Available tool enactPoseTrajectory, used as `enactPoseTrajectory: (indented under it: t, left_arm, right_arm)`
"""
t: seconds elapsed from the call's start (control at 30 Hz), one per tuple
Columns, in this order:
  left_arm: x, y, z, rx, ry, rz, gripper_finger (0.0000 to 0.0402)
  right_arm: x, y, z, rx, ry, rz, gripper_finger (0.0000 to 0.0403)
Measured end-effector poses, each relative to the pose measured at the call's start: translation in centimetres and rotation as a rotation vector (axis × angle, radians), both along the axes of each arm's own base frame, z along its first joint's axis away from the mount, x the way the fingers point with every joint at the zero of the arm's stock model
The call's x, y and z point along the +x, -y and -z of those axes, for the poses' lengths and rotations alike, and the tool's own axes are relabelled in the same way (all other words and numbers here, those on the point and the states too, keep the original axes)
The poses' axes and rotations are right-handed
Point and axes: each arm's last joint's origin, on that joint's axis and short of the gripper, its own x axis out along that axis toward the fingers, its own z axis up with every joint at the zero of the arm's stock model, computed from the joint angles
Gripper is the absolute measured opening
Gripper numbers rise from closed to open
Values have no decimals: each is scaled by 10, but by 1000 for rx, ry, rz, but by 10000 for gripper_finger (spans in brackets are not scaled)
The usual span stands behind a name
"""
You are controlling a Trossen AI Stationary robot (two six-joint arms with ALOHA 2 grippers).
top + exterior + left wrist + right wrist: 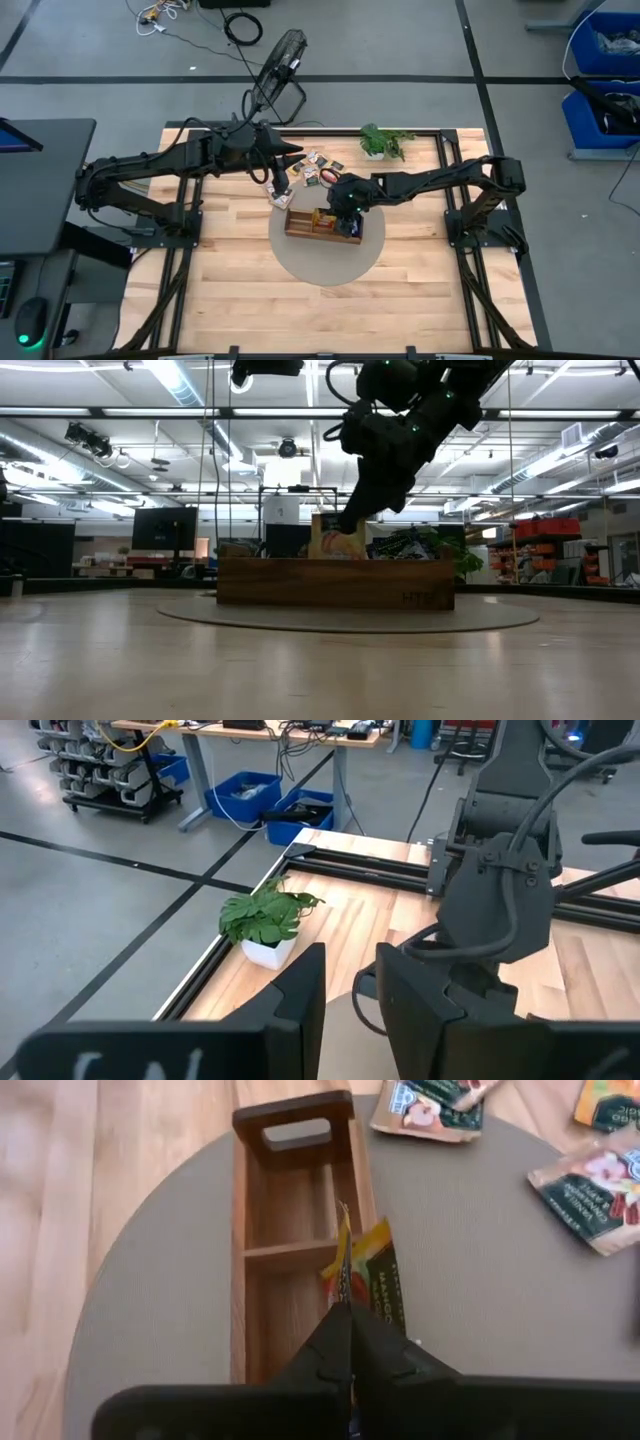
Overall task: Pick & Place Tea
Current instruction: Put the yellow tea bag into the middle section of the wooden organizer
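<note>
The wooden tray [300, 224] lies on a round grey mat [325, 262], and shows in the low view [335, 582] and the right wrist view [262, 1210]. My right gripper [348, 1318] hangs over it, shut on a yellow-orange tea packet [347, 1265]. A dark packet [385, 1290] stands next to that one in the tray. Loose packets [315, 170] lie flat on the mat's far side, some seen in the right wrist view [590, 1185]. My left gripper [350, 1010] is open above the mat's far left edge [278, 190], holding nothing. My right gripper pinches the yellow-orange packet between its two fingers, coming from above and pointing down. The packet's edge [343, 1230] sticks out past the fingertips. It stands on edge inside the tray [335, 540], in the compartment beyond the end one; its lower end is hidden by the tray wall.
A small potted plant [383, 142] stands at the table's far edge, also in the left wrist view [265, 920]. Black frame rails [445, 180] run along the table's sides. The near half of the wooden table [330, 320] is bare.
</note>
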Motion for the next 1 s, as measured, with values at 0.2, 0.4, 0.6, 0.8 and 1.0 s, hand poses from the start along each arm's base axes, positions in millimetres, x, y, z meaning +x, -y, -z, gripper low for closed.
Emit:
enactPoseTrajectory:
  t: [0.2,0.4,0.6,0.8,1.0]
  left_arm:
    - [0,0,0,0,3,0,96]
    - [0,0,0,0,1,0,96]
    - [0,0,0,0,0,0,96]
    - [0,0,0,-1,-2,0,96]
    - [-2,-4,5,-40,-36,-63,96]
  right_arm:
    - [3,1,7,8,-11,-27,0]
    - [3,1,7,7,-10,-26,4]
    - [3,1,7,6,-5,-26,47]
    - [2,3,-1,7,1,-17,100]
    - [1,7,-41,-10,46,-19,135]
